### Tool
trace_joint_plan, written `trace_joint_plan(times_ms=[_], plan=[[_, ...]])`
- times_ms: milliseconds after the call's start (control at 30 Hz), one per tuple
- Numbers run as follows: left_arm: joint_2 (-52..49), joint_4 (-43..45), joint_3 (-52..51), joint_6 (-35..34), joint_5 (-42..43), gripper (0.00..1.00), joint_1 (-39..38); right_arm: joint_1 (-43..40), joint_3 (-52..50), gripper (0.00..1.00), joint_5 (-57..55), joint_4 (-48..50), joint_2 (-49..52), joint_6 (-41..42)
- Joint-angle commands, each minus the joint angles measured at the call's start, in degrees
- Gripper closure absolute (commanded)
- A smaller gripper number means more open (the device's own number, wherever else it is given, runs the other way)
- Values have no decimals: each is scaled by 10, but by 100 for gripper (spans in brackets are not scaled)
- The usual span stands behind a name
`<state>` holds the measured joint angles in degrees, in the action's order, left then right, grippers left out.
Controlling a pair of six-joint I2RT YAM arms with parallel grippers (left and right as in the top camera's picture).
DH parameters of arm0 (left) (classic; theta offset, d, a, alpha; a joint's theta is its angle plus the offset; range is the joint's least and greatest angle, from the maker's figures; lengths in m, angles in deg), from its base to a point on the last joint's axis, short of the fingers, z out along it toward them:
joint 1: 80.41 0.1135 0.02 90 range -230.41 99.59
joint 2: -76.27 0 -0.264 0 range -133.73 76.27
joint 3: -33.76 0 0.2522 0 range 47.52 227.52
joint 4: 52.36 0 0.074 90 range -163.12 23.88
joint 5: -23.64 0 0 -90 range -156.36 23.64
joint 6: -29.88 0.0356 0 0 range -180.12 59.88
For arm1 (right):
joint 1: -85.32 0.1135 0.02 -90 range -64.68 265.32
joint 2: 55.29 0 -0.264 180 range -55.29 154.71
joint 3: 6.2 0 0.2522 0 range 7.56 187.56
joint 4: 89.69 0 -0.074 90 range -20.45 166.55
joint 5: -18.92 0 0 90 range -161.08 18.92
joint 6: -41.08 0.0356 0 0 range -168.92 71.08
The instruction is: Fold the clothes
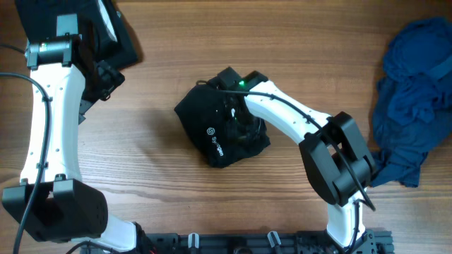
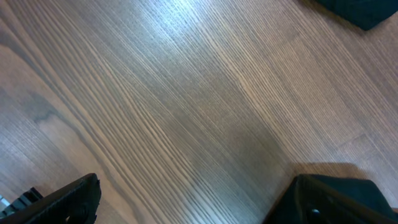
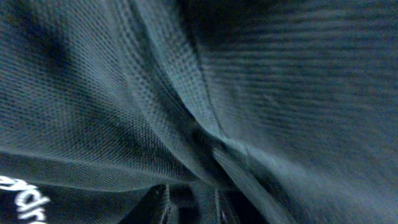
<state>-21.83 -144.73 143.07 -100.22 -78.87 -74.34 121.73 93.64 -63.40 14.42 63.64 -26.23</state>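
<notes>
mid tabletop (image 1: pixel 162 176) sits the crumpled black shirt (image 1: pixel 212 123), the right claw (image 3: pixel 189 208) sunk in it, opening to let go. blue clothes (image 1: pixel 413 92) heap at the right edge. near the far left corner, the left claw (image 2: pixel 199 202) hangs spread over the wood.

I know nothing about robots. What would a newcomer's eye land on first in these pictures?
First, the crumpled black shirt with a small white logo at the centre of the table, the right gripper opening to let go of it. Next, the heap of blue clothes at the right edge. The left gripper hangs open over bare wood at upper left.
</notes>
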Motion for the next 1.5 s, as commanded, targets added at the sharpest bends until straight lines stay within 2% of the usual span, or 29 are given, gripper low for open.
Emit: trace_joint_plan(times_ms=[0, 33, 100, 200, 233, 333, 433, 500, 700, 767, 800, 833, 900, 933, 1033, 1133, 1467], plan=[[-3, 2, 0, 9, 0, 0, 2, -4, 57, 68, -10, -3, -24, -15], [-3, 2, 0, 9, 0, 0, 2, -4, 65, 60, -4, -4, -30, -19], [-3, 2, 0, 9, 1, 0, 2, -5, 84, 35, -9, -10, -42, -24], [-3, 1, 0, 10, 1, 0, 2, -15, 107, 6, -43, -13, -59, -23], [-3, 1, 0, 13, 2, 0, 2, -23, 112, 0, -54, -9, -64, -23], [-3, 6, 0, 71, 48, 0, 0, -63, 119, 0, -62, 12, -75, -37], [-3, 15, 0, 125, 110, 0, 0, -126, 118, 0, -44, 28, -70, -105], [-3, 19, 0, 132, 128, 0, 0, -163, 118, 0, 5, 31, -66, -155], [-3, 25, 0, 131, 132, 0, -3, -257, 118, 0, 117, 48, -59, -217], [-3, 25, 0, 131, 132, 0, -3, -278, 115, 5, 160, 55, -51, -229], [-3, 25, 0, 131, 132, 0, -3, -288, 113, 14, 183, 56, -45, -234], [-3, 25, 0, 131, 132, 0, -5, -293, 111, 29, 198, 55, -39, -242], [-3, 25, 0, 131, 132, 0, -6, -295, 105, 44, 215, 56, -25, -243], [-3, 25, 0, 131, 132, 0, -7, -294, 104, 48, 224, 57, -19, -244], [-3, 26, 0, 131, 132, 0, -16, -286, 102, 49, 260, 57, 4, -257], [-3, 26, 0, 131, 132, 0, -25, -280, 102, 57, 272, 52, 20, -257], [-3, 34, 0, 129, 132, 0, -31, -249, 45, 56, 289, 58, 44, -272]])
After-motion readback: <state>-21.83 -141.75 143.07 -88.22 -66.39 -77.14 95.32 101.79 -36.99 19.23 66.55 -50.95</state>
